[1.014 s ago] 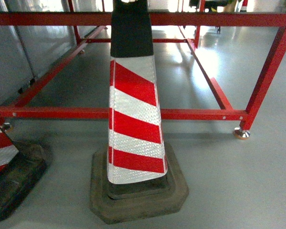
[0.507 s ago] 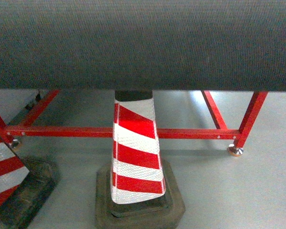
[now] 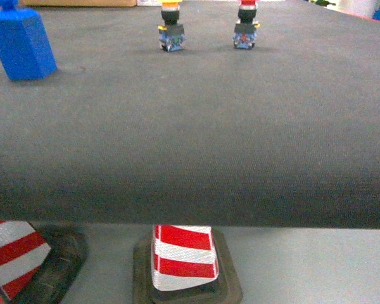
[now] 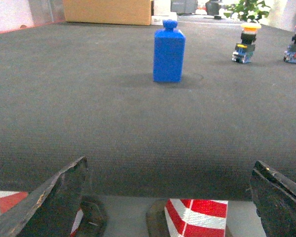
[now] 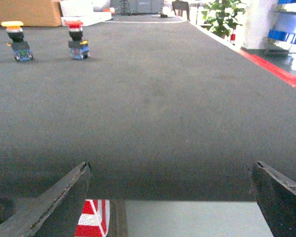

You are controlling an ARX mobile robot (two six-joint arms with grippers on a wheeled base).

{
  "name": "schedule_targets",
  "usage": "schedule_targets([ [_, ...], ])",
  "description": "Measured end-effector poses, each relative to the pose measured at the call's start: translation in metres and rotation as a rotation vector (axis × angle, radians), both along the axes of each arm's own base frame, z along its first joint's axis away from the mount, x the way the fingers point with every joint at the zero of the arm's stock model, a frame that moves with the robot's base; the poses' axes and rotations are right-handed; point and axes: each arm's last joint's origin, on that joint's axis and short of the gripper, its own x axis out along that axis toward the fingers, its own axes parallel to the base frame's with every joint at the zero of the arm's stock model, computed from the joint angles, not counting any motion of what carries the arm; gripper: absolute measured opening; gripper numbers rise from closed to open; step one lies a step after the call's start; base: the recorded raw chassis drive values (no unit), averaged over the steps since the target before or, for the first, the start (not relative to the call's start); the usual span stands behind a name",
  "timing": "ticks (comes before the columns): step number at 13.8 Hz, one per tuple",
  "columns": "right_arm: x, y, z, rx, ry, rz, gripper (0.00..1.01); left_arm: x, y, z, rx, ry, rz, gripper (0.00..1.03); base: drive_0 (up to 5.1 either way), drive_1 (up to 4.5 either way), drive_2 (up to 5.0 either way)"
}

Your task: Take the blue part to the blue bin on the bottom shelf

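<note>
- Standing upright on the dark bench, the blue part sits at 10 o'clock in the head view, well apart from two push buttons at 12.
- Left claw spread wide, holding nothing.
- Right claw likewise spread.
- Striped cone stands on the floor below.

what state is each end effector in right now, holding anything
Left end effector: open, holding nothing, well short of the blue part.
Right end effector: open, holding nothing.
</note>
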Motion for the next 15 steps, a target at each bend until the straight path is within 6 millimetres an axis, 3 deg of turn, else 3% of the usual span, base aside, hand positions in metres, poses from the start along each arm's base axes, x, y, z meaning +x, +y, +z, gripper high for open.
schedule_targets([
  [15,0.0,0.0,0.0,0.0,0.0,-0.001,0.98,0.0,0.0,0.0002,0.0,-0.001,-0.001,0.98,0.0,0.0,0.0],
])
